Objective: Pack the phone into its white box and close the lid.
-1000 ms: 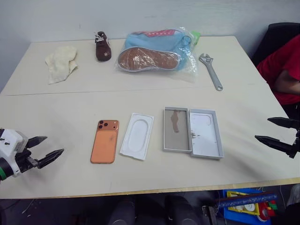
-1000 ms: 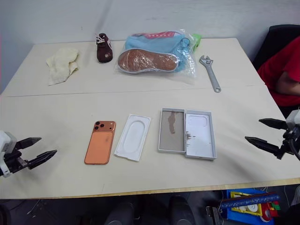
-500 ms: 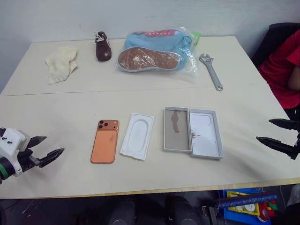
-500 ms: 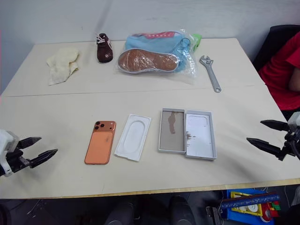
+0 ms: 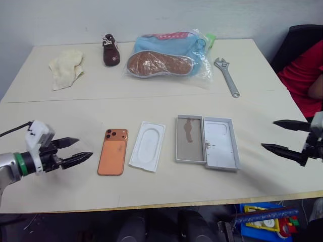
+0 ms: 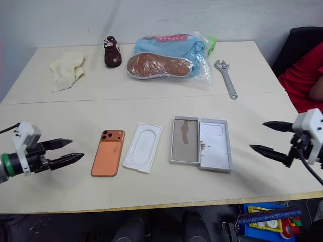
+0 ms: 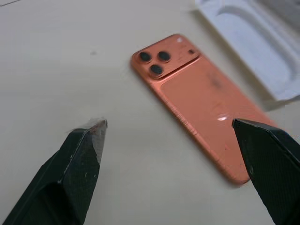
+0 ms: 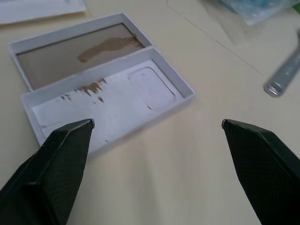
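The orange phone (image 5: pixel 113 152) lies flat, camera block up, at the left of the table's middle. The white box (image 5: pixel 190 139) with its stained grey floor sits open to the right, and the lid (image 5: pixel 220 143) lies beside it, inside up. My left gripper (image 5: pixel 85 148) hovers open just left of the phone, pointing at it; the left wrist view shows the phone (image 7: pixel 201 98) ahead between the open fingers (image 7: pixel 84 154). My right gripper (image 5: pixel 268 134) is open to the right of the lid (image 8: pixel 117 98), apart from it, with nothing held.
A thin white moulded insert (image 5: pixel 147 145) lies between phone and box. At the back are a cream cloth (image 5: pixel 65 68), a small brown shoe (image 5: pixel 109 49), a bagged blue slipper (image 5: pixel 166 55) and a wrench (image 5: pixel 227 75). A person in red (image 5: pixel 305 75) sits at the right.
My left gripper has moved right, closer to the phone. My right gripper has moved left towards the lid. Both stayed open; nothing on the table moved.
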Robot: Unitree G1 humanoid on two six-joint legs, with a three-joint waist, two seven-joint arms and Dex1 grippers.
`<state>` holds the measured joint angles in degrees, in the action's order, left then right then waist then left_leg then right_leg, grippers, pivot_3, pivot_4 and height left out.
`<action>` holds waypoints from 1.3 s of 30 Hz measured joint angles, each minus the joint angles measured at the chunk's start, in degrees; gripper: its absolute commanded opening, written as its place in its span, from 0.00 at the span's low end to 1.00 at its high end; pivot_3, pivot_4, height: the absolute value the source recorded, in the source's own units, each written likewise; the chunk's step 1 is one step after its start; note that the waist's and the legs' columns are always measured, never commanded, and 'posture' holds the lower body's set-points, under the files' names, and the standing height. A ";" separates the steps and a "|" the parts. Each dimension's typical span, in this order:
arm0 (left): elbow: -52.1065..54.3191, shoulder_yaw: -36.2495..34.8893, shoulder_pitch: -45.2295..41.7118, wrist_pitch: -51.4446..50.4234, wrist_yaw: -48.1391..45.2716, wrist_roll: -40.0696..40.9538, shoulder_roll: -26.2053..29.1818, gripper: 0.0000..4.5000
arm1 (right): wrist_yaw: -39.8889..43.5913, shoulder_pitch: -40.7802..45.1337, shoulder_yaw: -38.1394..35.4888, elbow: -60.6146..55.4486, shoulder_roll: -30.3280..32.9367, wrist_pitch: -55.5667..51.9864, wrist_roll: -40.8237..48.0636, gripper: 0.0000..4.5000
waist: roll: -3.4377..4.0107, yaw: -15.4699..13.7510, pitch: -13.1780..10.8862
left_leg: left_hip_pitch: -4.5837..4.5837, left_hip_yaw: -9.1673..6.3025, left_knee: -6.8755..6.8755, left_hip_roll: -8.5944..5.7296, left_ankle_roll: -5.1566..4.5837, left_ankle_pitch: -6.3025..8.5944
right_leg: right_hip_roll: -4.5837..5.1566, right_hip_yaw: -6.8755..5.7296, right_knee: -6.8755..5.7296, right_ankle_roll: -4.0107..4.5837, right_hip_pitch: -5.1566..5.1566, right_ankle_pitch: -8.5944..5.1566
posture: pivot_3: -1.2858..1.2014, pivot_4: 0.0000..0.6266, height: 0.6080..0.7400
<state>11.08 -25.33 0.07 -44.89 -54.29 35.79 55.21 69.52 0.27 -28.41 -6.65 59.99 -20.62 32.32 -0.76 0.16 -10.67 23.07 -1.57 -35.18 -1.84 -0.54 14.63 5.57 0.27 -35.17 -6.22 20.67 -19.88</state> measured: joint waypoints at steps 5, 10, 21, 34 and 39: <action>-0.71 9.33 -10.02 -15.14 -0.37 5.50 1.27 1.00 | -2.99 3.30 6.50 -12.96 -1.99 -2.05 1.68 1.00 | -0.01 0.01 0.00 | 0.01 -0.01 -0.01 0.02 0.04 -0.05 | -0.08 0.03 -0.07 -0.01 0.05 0.00 | 0.52 0.24 1.00; -8.22 18.18 -24.81 -29.77 3.00 6.74 -2.96 0.96 | -4.71 5.84 13.84 -21.12 -4.57 -2.15 2.06 1.00 | -0.02 -0.55 0.00 | 0.13 -0.01 -0.24 -0.02 0.05 -0.09 | -0.13 0.01 -0.39 -0.04 0.17 0.01 | 0.52 0.24 1.00; -21.17 29.74 -37.50 -35.08 2.97 4.39 -9.72 0.65 | -8.19 4.94 16.37 -27.05 -6.39 -3.51 2.87 1.00 | -0.15 -0.18 0.02 | 0.15 0.01 -0.66 -0.02 0.36 -0.26 | -0.17 0.02 -0.67 -0.06 0.16 0.00 | 0.52 0.24 1.00; -26.82 39.57 -42.30 -29.94 -3.46 0.83 -10.74 0.52 | -12.48 2.53 16.41 -29.70 -6.84 -4.67 3.07 1.00 | -0.14 -0.13 0.04 | 0.02 0.00 -0.80 0.02 0.16 -0.16 | -0.16 0.05 -0.78 -0.06 0.03 0.00 | 0.52 0.24 1.00; -30.47 40.13 -42.84 -29.37 -3.46 -1.23 -12.77 0.16 | -13.30 2.52 16.41 -30.29 -6.83 -5.00 3.27 1.00 | -0.14 -0.07 0.04 | 0.04 0.00 -0.79 0.02 0.11 -0.14 | -0.16 0.04 -0.77 -0.06 0.05 0.00 | 0.52 0.24 1.00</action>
<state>-19.39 14.80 -42.77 -74.26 -57.75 34.56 42.44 56.22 2.79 -12.00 -36.94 53.15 -25.62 35.58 -0.91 0.08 -10.63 23.11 -1.57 -35.97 -1.82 -0.43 14.49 5.41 0.32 -35.93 -6.28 20.72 -19.87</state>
